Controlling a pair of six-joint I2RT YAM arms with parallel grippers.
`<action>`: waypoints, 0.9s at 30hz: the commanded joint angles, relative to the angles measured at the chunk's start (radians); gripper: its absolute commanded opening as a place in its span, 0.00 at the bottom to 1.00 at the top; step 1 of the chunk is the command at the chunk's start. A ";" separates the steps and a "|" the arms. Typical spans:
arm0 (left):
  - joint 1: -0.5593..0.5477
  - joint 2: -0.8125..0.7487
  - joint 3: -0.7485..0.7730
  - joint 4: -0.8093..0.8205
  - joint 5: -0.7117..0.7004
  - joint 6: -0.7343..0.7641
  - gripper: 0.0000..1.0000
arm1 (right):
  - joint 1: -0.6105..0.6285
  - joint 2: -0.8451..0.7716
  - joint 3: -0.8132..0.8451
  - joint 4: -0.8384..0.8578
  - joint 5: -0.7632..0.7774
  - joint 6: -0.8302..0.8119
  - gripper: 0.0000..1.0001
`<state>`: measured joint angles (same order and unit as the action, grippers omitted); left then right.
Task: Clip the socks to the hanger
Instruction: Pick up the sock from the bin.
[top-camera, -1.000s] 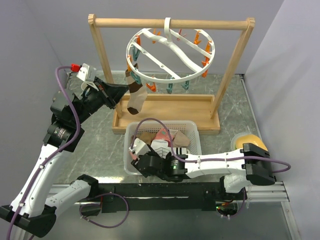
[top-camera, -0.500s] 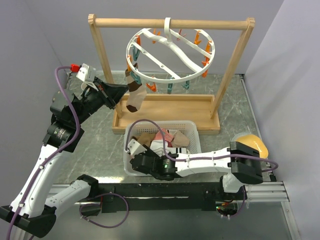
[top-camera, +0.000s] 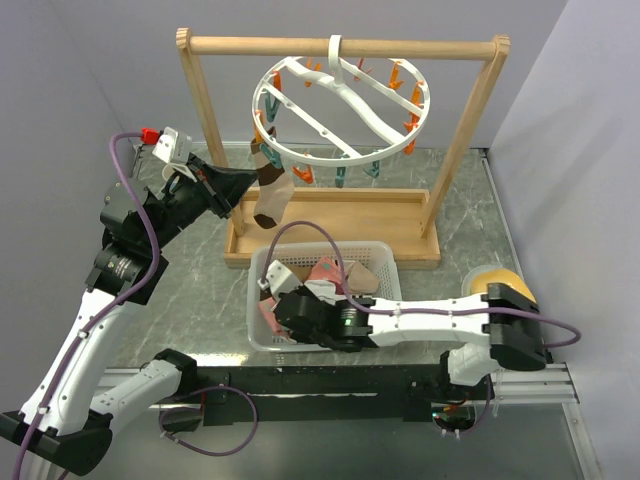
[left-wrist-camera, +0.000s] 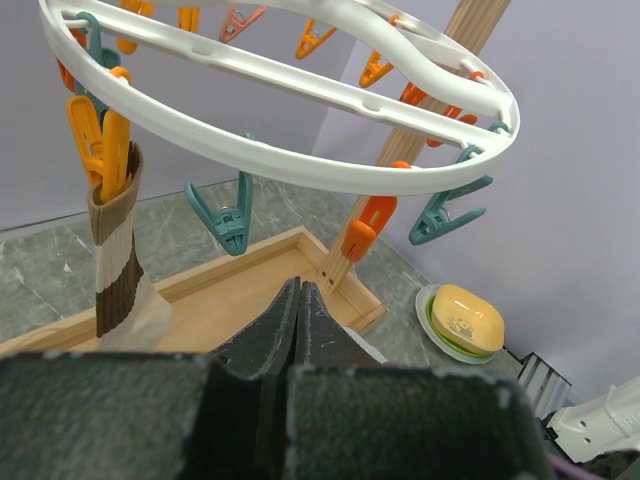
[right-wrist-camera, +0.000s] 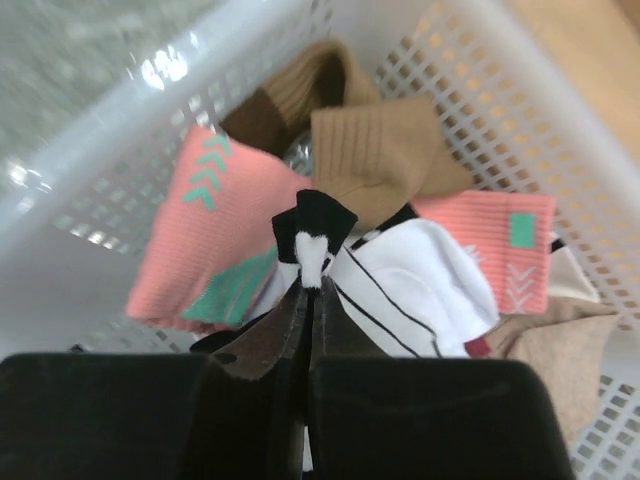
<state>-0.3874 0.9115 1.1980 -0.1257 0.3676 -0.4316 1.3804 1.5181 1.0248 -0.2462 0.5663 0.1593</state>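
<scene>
White hanger (left-wrist-camera: 300, 172), orange and teal pegs (left-wrist-camera: 225, 215); pink, tan, black-striped white socks (right-wrist-camera: 230, 250); white basket (right-wrist-camera: 480, 110).

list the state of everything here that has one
left gripper, shut, nothing between its fingers
right gripper, shut on the black-and-white sock in the basket
hanger, hooked on the wooden frame, one sock clipped
striped brown sock, hanging from an orange peg
teal peg, closed, empty
basket, several socks inside

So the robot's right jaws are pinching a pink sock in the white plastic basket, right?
Not pink. The right wrist view shows the right jaws shut on a soft white sock with black stripes, in the white plastic basket.
</scene>
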 joint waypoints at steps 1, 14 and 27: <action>0.002 -0.008 0.009 0.014 -0.006 -0.007 0.01 | 0.011 -0.128 -0.017 0.090 0.084 0.019 0.00; 0.002 0.000 0.028 0.001 0.010 -0.001 0.01 | 0.046 -0.188 0.124 0.606 0.338 -0.358 0.00; 0.002 0.053 0.060 0.032 0.010 -0.002 0.55 | 0.031 -0.239 0.132 0.722 0.389 -0.482 0.00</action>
<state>-0.3874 0.9306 1.2015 -0.1383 0.3695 -0.4301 1.4166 1.3415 1.1507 0.4404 0.9169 -0.3130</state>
